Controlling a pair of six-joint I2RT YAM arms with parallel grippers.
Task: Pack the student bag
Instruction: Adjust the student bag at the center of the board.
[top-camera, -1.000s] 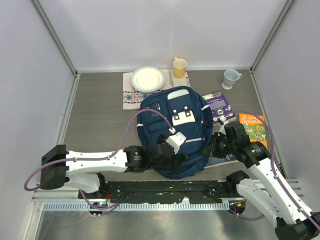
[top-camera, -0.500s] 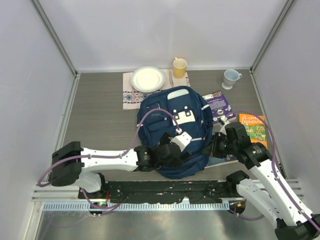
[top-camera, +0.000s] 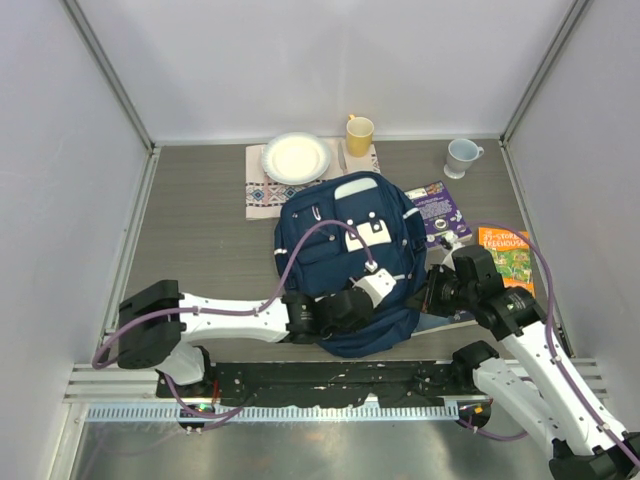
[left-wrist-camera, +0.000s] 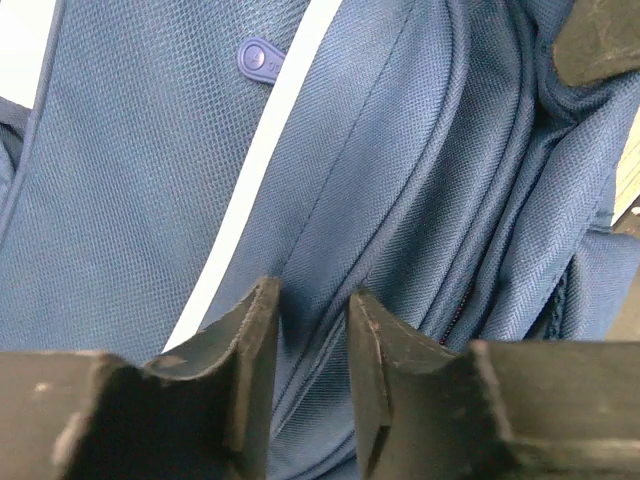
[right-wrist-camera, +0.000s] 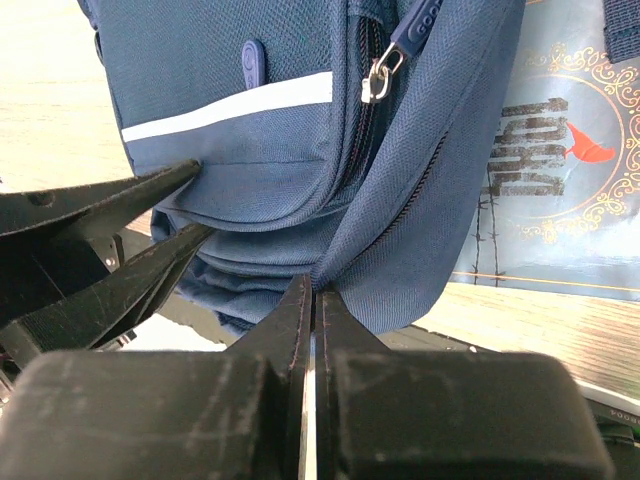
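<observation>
The student bag (top-camera: 345, 232) is lying flat on the bench (top-camera: 200, 230), close to the arms. The right fingers (right-wrist-camera: 296, 330), pressed together, are pinching its side flap, apparently to tension the zip. The left fingers (left-wrist-camera: 258, 330), partly spread, are straddling a fabric ridge.

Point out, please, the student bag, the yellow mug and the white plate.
student bag (top-camera: 320, 262): top external view, navy front pocket.
yellow mug (top-camera: 359, 131): top external view, its open top.
white plate (top-camera: 296, 157): top external view, its bare centre.

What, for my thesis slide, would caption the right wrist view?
The right gripper, fingers closed, pinches a fold of the student bag below its zipper pull, a book behind.
</observation>
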